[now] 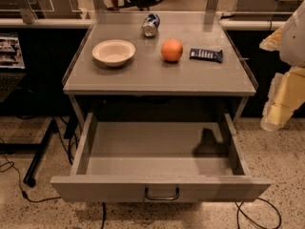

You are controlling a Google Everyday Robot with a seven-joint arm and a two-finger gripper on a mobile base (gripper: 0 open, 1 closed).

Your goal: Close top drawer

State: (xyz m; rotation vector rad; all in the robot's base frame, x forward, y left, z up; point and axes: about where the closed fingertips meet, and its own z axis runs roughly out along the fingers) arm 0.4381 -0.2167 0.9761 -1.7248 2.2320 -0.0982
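Note:
The top drawer (114,189) of the grey cabinet is pulled far out toward me, and its inside is bare. A small dark metal handle (162,194) sits at the centre of its front panel. My gripper (276,112) hangs at the right edge of the view, pale yellow and white. It is to the right of the drawer's right side wall, level with the cabinet's front and apart from it. It casts a shadow inside the drawer at the right.
On the cabinet top (157,80) stand a white bowl (113,52), a tipped soda can (150,25), an orange (172,50) and a dark blue snack bar (206,55). Cables and a black stand leg (40,156) lie on the speckled floor at left.

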